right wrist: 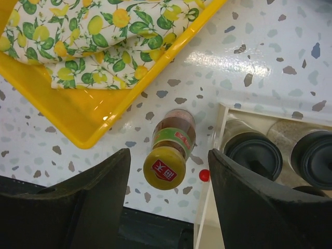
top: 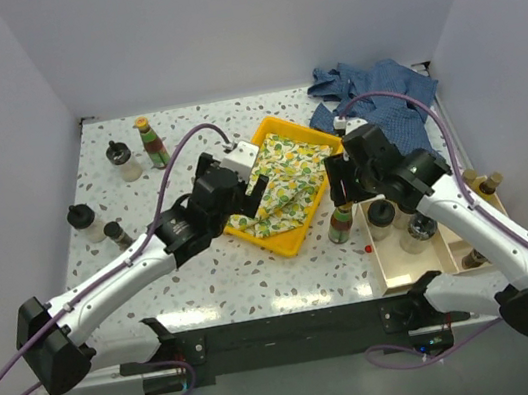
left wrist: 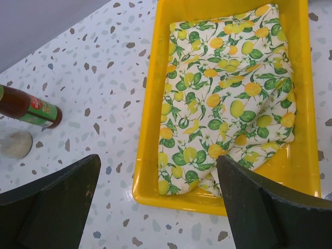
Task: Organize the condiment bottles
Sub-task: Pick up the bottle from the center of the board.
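An amber bottle (right wrist: 173,136) with a yellow cap and green-red label stands on the table just left of the wooden tray (top: 395,272). My right gripper (right wrist: 169,153) is open above it, one finger on each side, not touching; it also shows in the top view (top: 340,191). Three black-lidded jars (right wrist: 252,154) stand in the wooden tray. My left gripper (left wrist: 158,161) is open and empty over the near end of the yellow tray (left wrist: 146,124). At the far left stand another amber bottle (top: 151,142), two black-lidded jars (top: 122,161) and a small dark bottle (top: 118,233).
A lemon-print cloth (left wrist: 228,93) fills the yellow tray. A blue cloth (top: 378,89) lies at the back right. A small red dot (right wrist: 204,175) lies on the table by the wooden tray's edge. More bottles (top: 486,185) stand at the tray's right side.
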Controlling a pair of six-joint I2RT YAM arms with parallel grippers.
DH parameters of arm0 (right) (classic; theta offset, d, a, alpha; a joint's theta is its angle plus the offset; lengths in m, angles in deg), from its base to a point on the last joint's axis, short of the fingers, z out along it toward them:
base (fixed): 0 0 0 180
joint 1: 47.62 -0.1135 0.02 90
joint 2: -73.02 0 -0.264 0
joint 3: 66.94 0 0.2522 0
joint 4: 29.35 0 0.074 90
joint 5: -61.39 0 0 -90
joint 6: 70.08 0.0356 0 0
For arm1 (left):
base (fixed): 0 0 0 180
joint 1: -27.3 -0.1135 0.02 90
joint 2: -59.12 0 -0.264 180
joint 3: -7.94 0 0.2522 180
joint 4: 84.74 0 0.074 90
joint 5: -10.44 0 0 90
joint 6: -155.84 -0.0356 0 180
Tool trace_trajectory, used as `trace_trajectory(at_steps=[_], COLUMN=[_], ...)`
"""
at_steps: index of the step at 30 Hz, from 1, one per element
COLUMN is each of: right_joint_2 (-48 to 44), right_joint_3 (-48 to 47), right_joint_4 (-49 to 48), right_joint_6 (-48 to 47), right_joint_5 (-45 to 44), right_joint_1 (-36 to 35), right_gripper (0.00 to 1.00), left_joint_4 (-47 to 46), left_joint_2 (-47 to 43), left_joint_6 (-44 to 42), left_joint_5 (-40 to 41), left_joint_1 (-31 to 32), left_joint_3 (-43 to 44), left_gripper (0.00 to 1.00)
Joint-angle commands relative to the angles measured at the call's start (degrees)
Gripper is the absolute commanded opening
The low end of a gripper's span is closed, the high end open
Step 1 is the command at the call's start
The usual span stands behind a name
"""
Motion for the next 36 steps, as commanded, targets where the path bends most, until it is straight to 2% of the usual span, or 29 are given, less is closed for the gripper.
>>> trace_trajectory(at_steps=[1, 10, 15, 18, 22, 25, 28, 29, 32, 36], right_joint_2=[1.5, 4.3, 5.3, 6.4, 7.5, 7.2, 7.0, 7.0, 7.5, 11.3], right_joint_3=[-2.8, -1.8, -2.8, -3.9, -4.4, -4.0, -4.3, -4.6, -8.4, -19.0], right_joint_4=[2.0, 2.6, 3.6, 5.2, 6.8, 6.6, 6.2, 6.2, 6.7, 9.7], right_joint_6=[-0.5, 0.1, 0.7, 0.7, 0.7, 0.9, 0.9, 0.9, 0.9, 0.3], right_joint_5=[-3.6, -3.8, -5.0, -5.1, -5.8, -6.0, -5.9, -6.0, -6.6, -11.3], right_joint_1=[-1.3, -3.0, -3.6, -3.6, -3.7, -3.8, -3.9, -3.9, -4.0, -3.9], right_gripper=[0.65, 0.58, 0.49, 0.48, 0.53, 0.51, 0.2, 0.01, 0.0, 0.0], left_joint_4=[-1.7, -1.5, -1.4, -1.4, -1.3, -1.3, -1.3, -1.4, -1.5, -1.7], left_joint_2=[-1.5, -1.6, -1.6, -1.6, -1.7, -1.9, -2.0, -2.0, -2.0, -2.0], left_joint_6=[-1.0, -1.0, -1.0, -1.2, -1.3, -1.3, -1.3, -1.3, -1.3, -1.3], left_joint_5=[2.7, 4.8, 5.5, 5.8, 6.2, 6.2, 6.3, 6.2, 6.4, 6.5], left_joint_1=[0.3, 0.6, 0.8, 0.8, 0.9, 1.0, 1.0, 1.1, 1.0, 1.0], left_joint_3=[0.8, 0.8, 0.6, 0.6, 0.8, 0.6, 0.6, 0.6, 0.6, 0.5], left_gripper=[1.0, 1.0, 1.0, 1.0, 1.0, 1.0, 1.0, 1.0, 1.0, 1.0])
